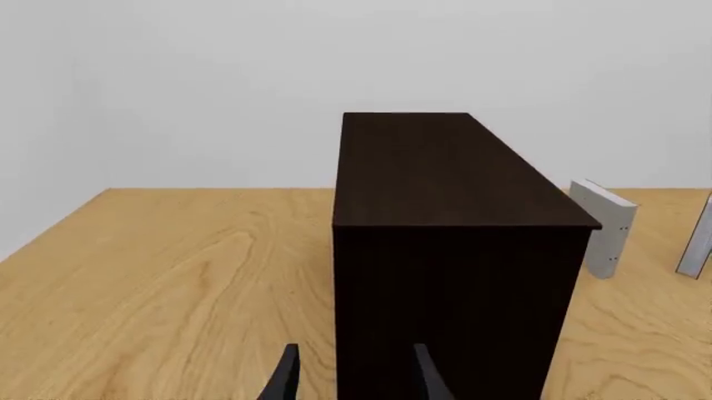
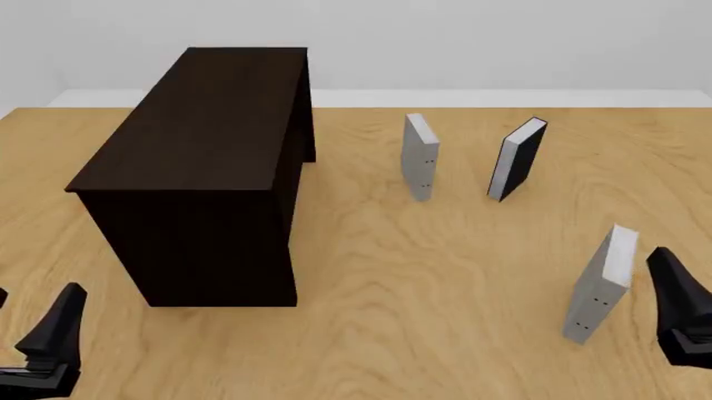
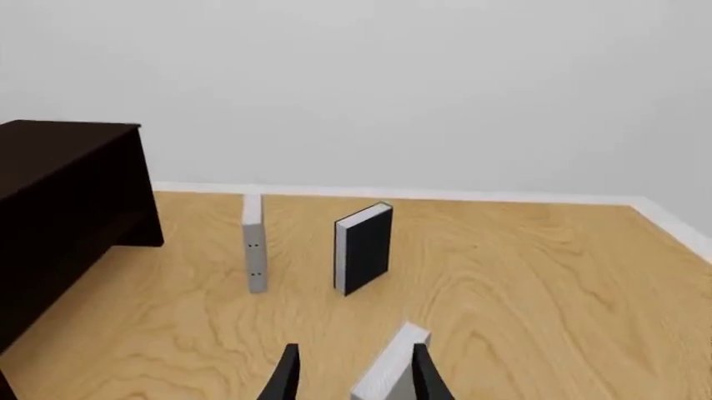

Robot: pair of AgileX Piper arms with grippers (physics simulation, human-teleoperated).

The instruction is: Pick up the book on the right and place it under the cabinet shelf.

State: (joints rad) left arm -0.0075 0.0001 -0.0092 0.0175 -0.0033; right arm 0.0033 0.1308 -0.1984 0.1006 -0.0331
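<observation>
Right gripper [image 3: 350, 373] fingers spread, not yet around upright grey book [image 2: 598, 286] ahead. Nothing gripped yet. Left gripper [image 1: 350, 373] fingers apart, empty, facing cabinet shelf [image 2: 206, 158].

The book [image 3: 389, 371] and the right gripper's fingers [image 3: 287, 375] are cut off by the right wrist view's edge.

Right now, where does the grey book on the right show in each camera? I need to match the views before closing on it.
Front view: the book stands upright at lower right, beside the right gripper.
Right wrist view: at the bottom edge, ahead of the fingers.
Left wrist view: out of view; the grey sliver at the right edge is the black book's pale side.
Shared landmark: the cabinet shelf.
</observation>
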